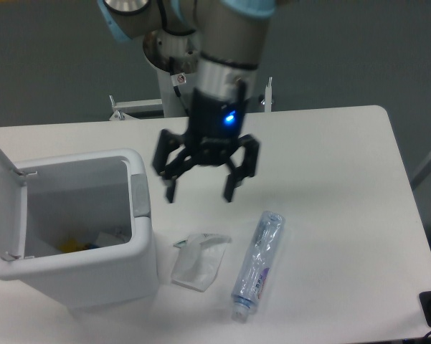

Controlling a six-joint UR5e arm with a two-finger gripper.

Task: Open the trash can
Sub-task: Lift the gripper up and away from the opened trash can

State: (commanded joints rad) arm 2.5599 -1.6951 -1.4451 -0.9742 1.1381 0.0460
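The gripper (199, 193) is hanging with fingers spread at three o'clock of the trash can (79, 276), whose stiff, light lid (0, 190) is standing open, worked by the rim button (140, 198).

The arm comes down from 12 o'clock at the top edge. Its wrist is tilted well off straight down, and a small blue light glows on it. The hand (199, 196) hangs in the air with its two fingers (171, 192) spread wide apart. It looks empty, holding nothing.

Even overhead light, soft shadows
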